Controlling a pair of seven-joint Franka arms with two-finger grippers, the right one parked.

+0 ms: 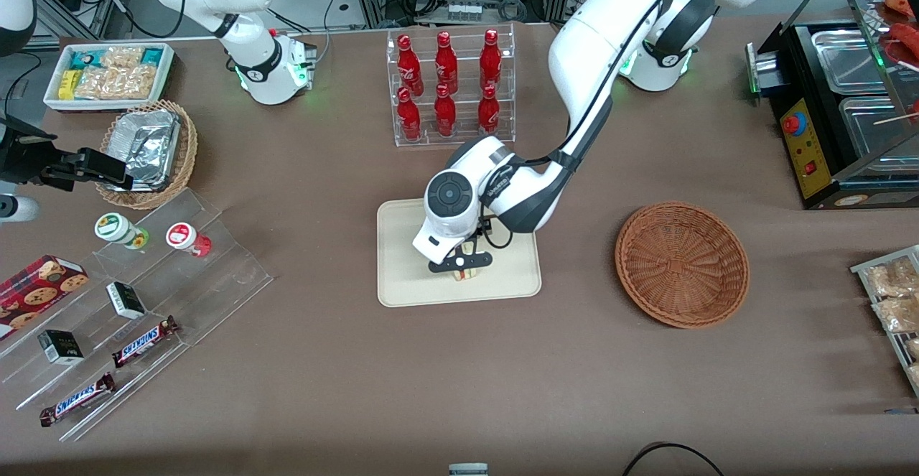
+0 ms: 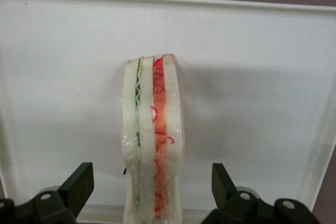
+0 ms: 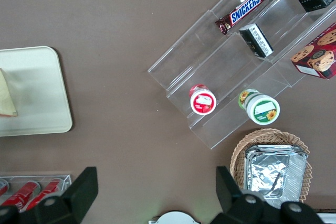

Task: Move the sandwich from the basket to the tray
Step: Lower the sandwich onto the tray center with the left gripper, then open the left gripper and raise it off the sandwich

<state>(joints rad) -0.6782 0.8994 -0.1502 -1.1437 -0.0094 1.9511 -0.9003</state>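
Left wrist view: you see the sandwich (image 2: pixel 153 140) standing on edge on the tray (image 2: pixel 262 103), straight below the gripper (image 2: pixel 152 190); its bread slices and its green and red filling face the camera.
Gripper: released; its two fingers (image 2: pixel 79 184) stand wide apart, one on each side of the sandwich, with a clear gap between each pad and the bread; neither finger touches it.
Front view: you find the gripper (image 1: pixel 460 263) low over the tray (image 1: pixel 402 275), with the sandwich (image 1: pixel 465 272) directly under it, resting on the tray's surface.
Sandwich: on the tray, between the open fingers, nearer the front camera than the wrist above it; upright rather than lying flat.
Basket: the basket (image 1: pixel 681 263) sits well apart from the gripper, toward the working arm's end of the table; you see only wicker inside it.
Tray: flat on the table, its rim showing on all sides of the gripper.
Bottles: the rack of red bottles (image 1: pixel 449 85) stands farther from the front camera than the gripper.
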